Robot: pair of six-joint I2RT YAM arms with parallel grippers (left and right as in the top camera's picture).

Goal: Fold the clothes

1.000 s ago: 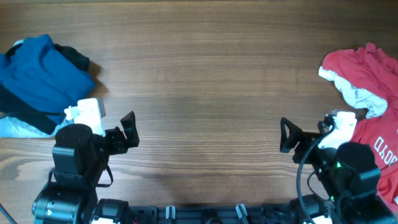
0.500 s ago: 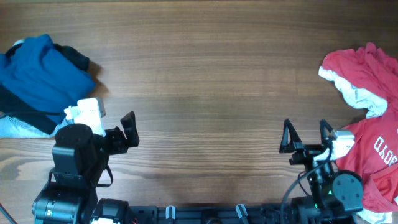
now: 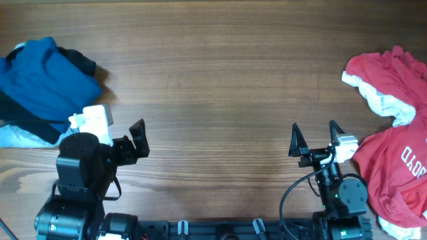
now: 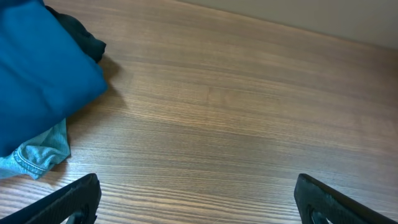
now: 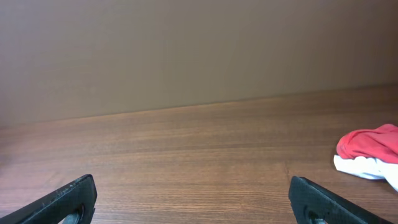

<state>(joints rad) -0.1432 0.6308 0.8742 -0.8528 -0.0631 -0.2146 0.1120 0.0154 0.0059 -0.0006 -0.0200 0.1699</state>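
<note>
1. Step, by my read: start of a fold, pick not yet made. No garment is laid out, and the table shows bare wood across the middle.
2. L gripper: jaws wide apart w/ nothing between them. It's parked near-left, just beside the blue pile and not touching it. Its wrist view shows both fingers over bare wood.
3. R gripper: jaws wide apart too, empty. It's near-right, pointing across the table, just left of the lettered shirt and clear of it.
4. Clothes, left: the blue shirt lies bunched at the far-left edge. Black cloth pokes out behind it, and pale blue cloth sits under its near edge.
5. Clothes, right: the red shirt is crumpled at the far-right. White cloth is against it; can't tell if that's a separate piece. The lettered shirt lies below, running off frame.
6. Next move, as I judge it:
   - Take one garment only by an edge, e.g. collar or hem.
   - Drag it to the centre.
   - Spread it flat w/ both arms before any fold.
7. Needs: a low approach w/ fingers pinching the top layer only. Risk is grabbing two garments at once, esp. in the stacked blue pile.
</note>
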